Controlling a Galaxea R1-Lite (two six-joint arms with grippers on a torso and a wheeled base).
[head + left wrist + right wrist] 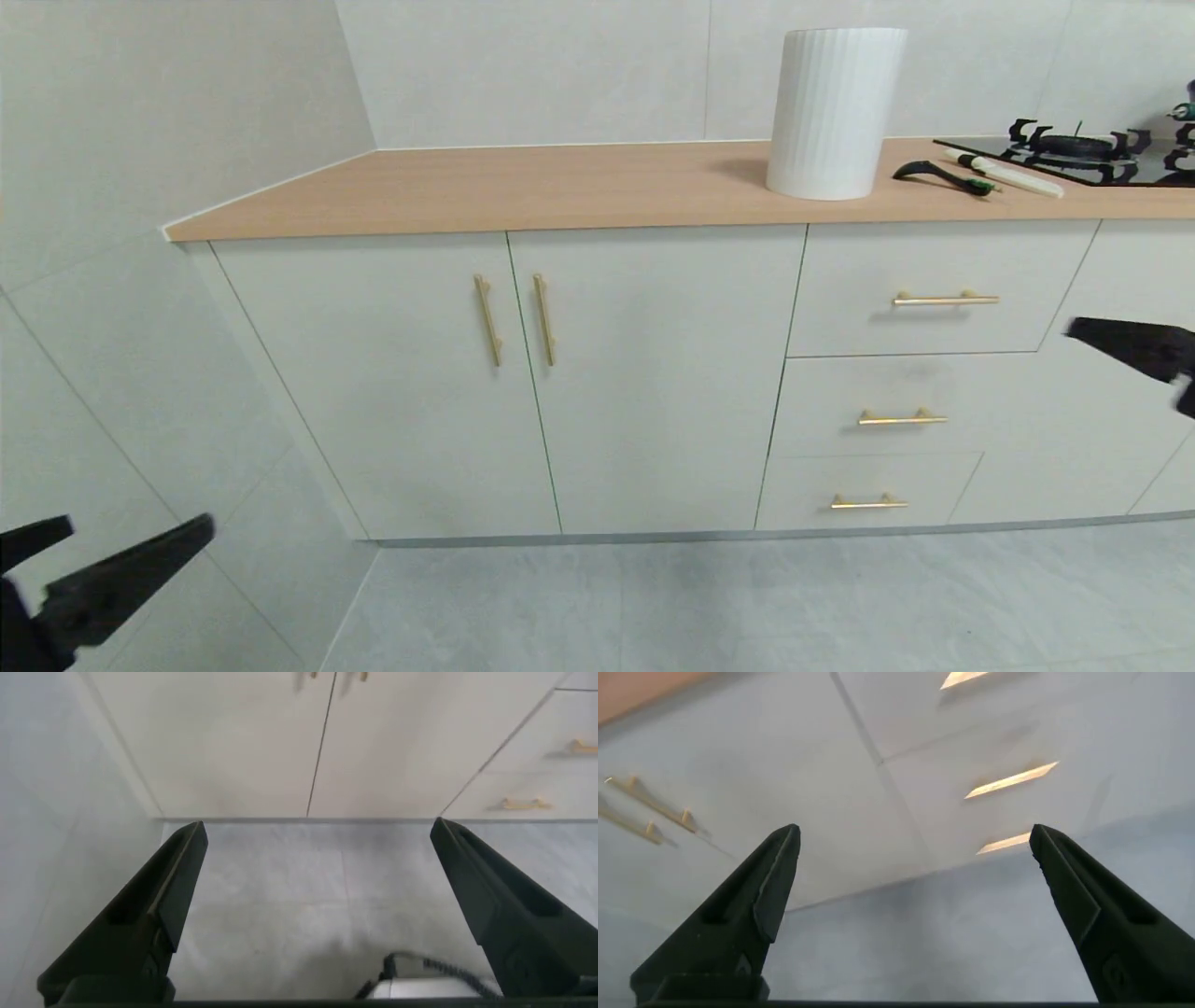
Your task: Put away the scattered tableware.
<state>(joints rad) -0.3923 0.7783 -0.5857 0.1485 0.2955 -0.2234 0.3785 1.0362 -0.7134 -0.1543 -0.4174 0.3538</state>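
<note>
Head view and wrist views agree; both grippers are spread wide and grip nothing; left gripper (318, 829) hangs low over the floor (280, 905), two cabinet doors (392, 392) ahead of it; right gripper (913, 831) faces three drawers (934, 266); five gold handles (945, 299) in all; on the countertop (560, 182), above the right gripper and well apart from it, lie a black-handled utensil (936, 176) and a white-handled utensil (1013, 175), between one white ribbed canister (834, 112) and the hob (1083, 149).

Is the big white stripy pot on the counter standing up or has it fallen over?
Upright. The tall white ribbed cylindrical container stands on its flat base on the wooden countertop, its sides vertical.
</note>
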